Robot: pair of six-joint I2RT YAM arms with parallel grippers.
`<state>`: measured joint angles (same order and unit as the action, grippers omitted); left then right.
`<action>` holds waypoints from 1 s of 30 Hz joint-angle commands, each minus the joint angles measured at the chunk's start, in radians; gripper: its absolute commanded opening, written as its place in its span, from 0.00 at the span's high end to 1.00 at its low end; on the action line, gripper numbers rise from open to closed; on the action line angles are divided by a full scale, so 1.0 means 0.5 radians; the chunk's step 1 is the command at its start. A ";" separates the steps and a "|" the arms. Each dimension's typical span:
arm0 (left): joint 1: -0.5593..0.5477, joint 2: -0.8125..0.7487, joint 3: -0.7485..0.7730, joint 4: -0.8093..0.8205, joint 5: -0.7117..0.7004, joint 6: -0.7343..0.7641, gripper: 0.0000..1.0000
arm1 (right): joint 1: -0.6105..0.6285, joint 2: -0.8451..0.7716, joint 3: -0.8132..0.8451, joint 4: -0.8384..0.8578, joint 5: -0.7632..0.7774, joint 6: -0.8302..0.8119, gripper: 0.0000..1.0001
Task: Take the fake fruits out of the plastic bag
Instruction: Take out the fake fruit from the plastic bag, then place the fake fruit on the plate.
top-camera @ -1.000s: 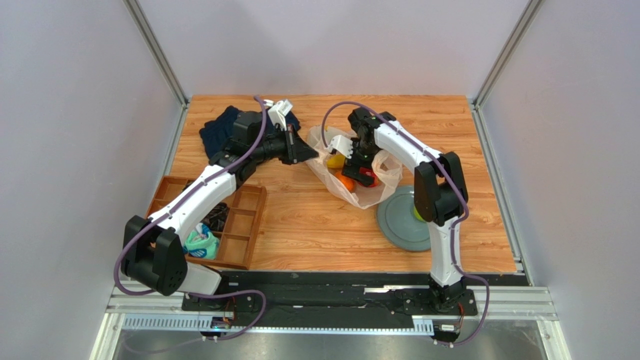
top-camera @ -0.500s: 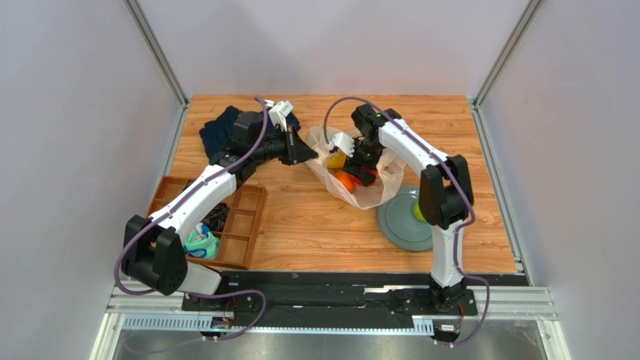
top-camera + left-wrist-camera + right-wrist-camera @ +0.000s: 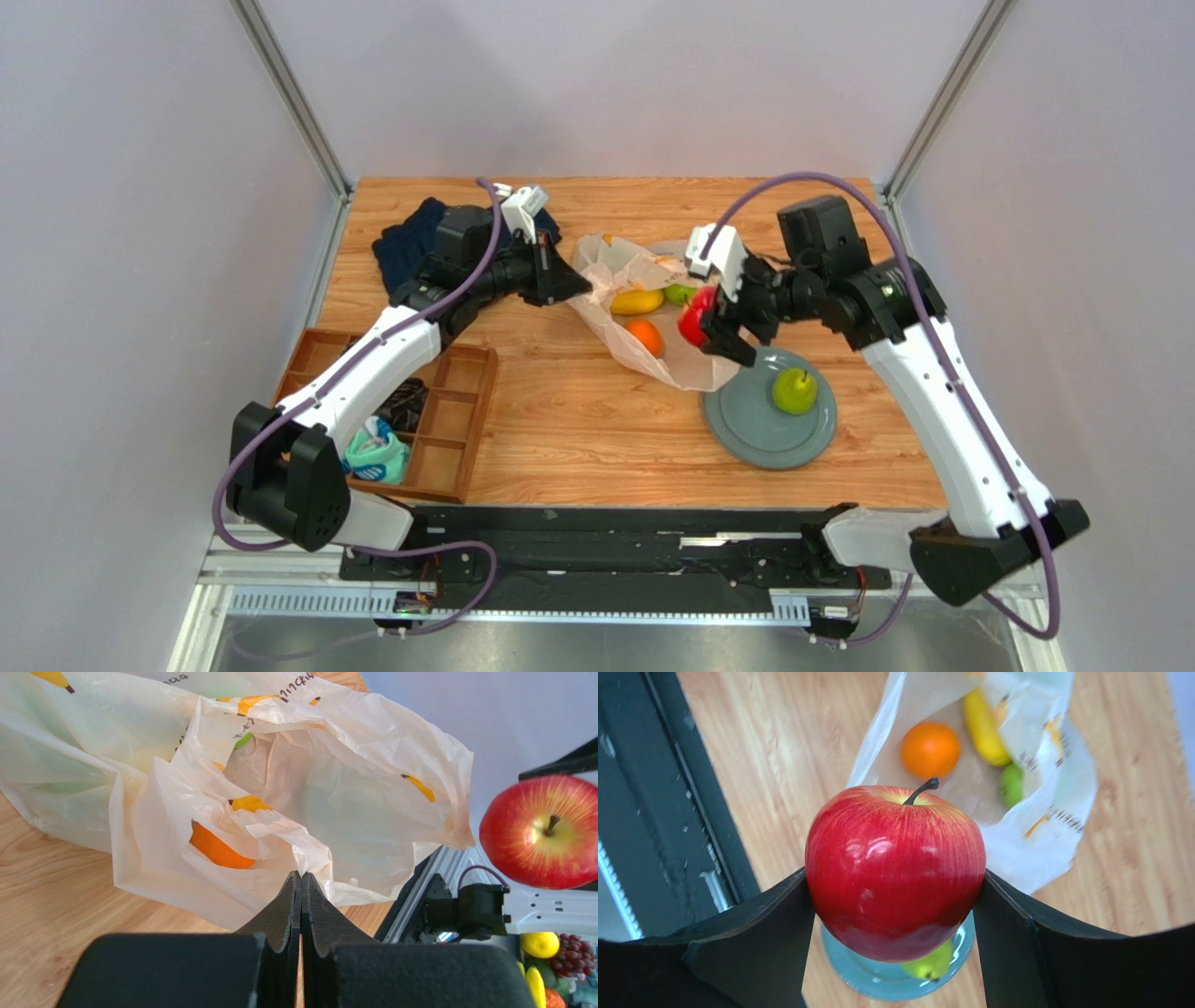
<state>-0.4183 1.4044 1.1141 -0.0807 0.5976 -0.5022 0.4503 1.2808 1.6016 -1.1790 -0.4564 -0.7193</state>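
Observation:
The plastic bag (image 3: 687, 367) lies mid-table with its mouth held up. My left gripper (image 3: 578, 284) is shut on the bag's rim, and the wrist view shows the thin film (image 3: 337, 777) pinched at the tips (image 3: 302, 876). Inside the bag lie an orange (image 3: 645, 338), a banana (image 3: 637, 301) and a green fruit (image 3: 679, 294). My right gripper (image 3: 709, 319) holds a red apple (image 3: 896, 871) between its fingers, in the air just right of the bag and above and to the left of a grey plate (image 3: 744, 420). A green fruit (image 3: 794, 391) sits on that plate.
A wooden compartment tray (image 3: 449, 420) stands at the front left with teal socks (image 3: 373, 455) in it. A dark navy cloth (image 3: 414, 238) lies at the back left behind my left arm. Grey walls and metal posts close in the table.
My right gripper has come up out of the bag with the red apple and swung right toward the plate. The left gripper still holds the bag rim in the same place.

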 commanded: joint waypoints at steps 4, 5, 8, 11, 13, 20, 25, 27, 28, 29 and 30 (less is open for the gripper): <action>-0.004 -0.029 0.134 -0.020 -0.035 0.109 1.00 | -0.011 -0.460 -0.646 -0.495 0.299 -0.392 0.46; -0.004 -0.032 0.131 -0.020 -0.039 0.112 1.00 | -0.008 -0.503 -0.714 -0.517 0.363 -0.451 0.46; -0.004 -0.032 0.119 -0.014 -0.045 0.115 1.00 | -0.011 -0.598 -0.947 -0.465 0.416 -0.562 0.46; -0.004 -0.035 0.119 -0.023 -0.042 0.124 1.00 | -0.008 -0.540 -1.077 -0.299 0.419 -0.599 0.45; -0.004 -0.041 0.122 -0.035 -0.051 0.145 1.00 | -0.008 -0.403 -1.114 -0.143 0.443 -0.602 0.45; 0.024 -0.118 0.116 -0.112 -0.048 0.210 1.00 | -0.017 0.149 -1.053 0.348 0.624 -0.540 0.46; 0.048 -0.167 0.067 -0.127 -0.039 0.210 1.00 | -0.103 0.405 -0.921 0.483 0.643 -0.559 0.45; 0.051 -0.176 0.054 -0.127 -0.035 0.213 1.00 | -0.137 0.503 -0.887 0.529 0.655 -0.553 0.44; 0.054 -0.183 0.048 -0.130 -0.026 0.213 1.00 | -0.143 0.531 -0.863 0.548 0.661 -0.553 0.44; 0.054 -0.183 0.042 -0.133 -0.020 0.219 1.00 | -0.152 0.555 -0.850 0.563 0.670 -0.553 0.44; 0.057 -0.183 0.039 -0.136 -0.017 0.219 1.00 | -0.161 0.604 -0.844 0.597 0.680 -0.553 0.43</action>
<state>-0.3977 1.3518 1.1419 -0.1486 0.5713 -0.4160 0.3901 1.5333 1.1194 -0.9802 -0.1467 -0.9852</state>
